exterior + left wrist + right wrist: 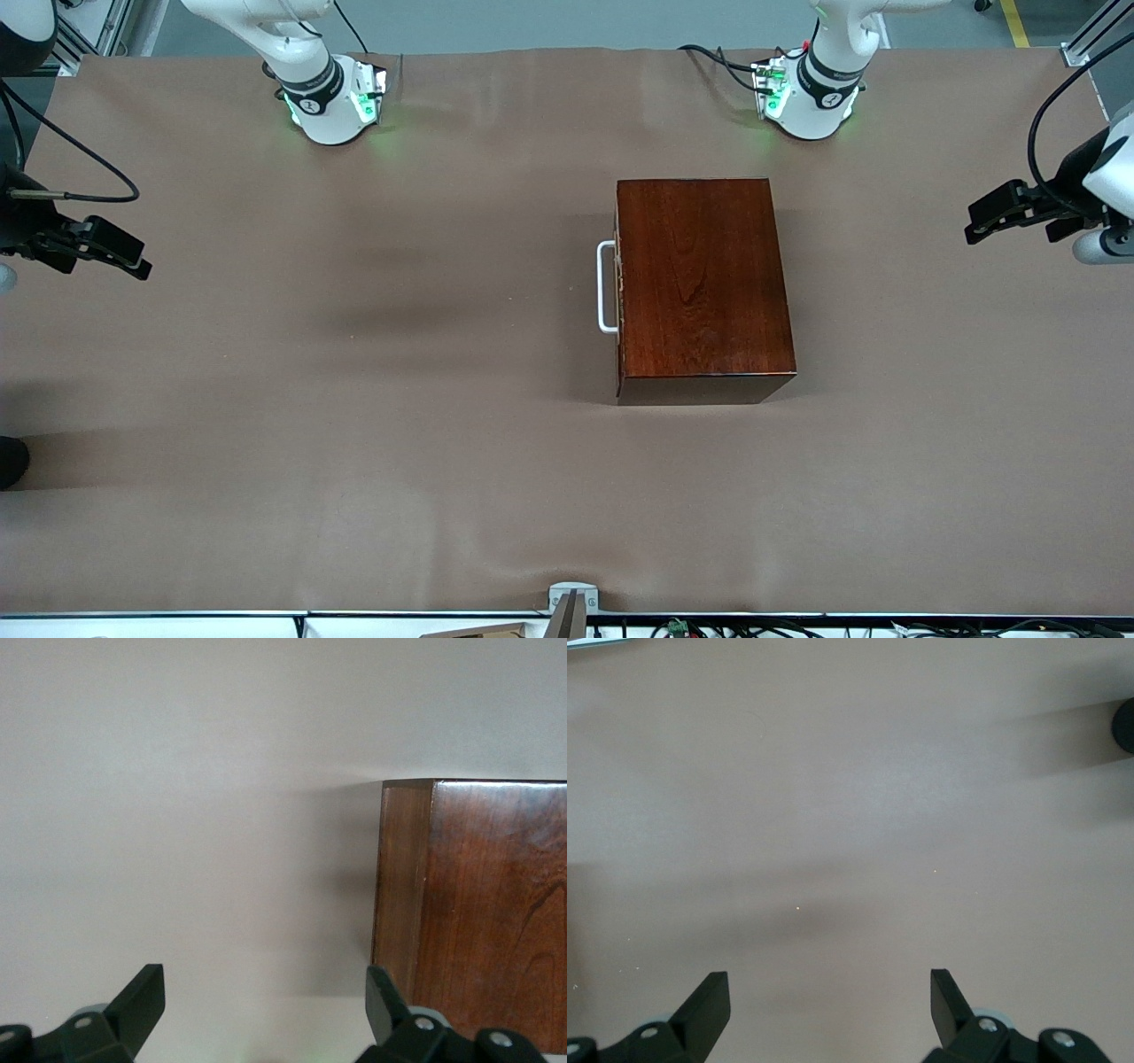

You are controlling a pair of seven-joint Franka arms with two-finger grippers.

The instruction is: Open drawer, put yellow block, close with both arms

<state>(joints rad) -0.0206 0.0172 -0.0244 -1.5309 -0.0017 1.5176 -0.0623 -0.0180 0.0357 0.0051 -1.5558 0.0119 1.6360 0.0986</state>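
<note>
The mahogany box stands on the brown table, nearer the left arm's end. Its drawer is pushed fully in, with the white bar handle facing the right arm's end. The yellow block is out of view. My left gripper hangs open over the table's edge at the left arm's end, empty. In the left wrist view the left gripper shows bare table between its fingers, with the box a little way off. My right gripper hangs open and empty over the right arm's end, and in the right wrist view the right gripper has only table under it.
The two arm bases stand along the table edge farthest from the front camera. A small grey clamp sits at the nearest edge. A dark rounded thing pokes in at the right arm's end.
</note>
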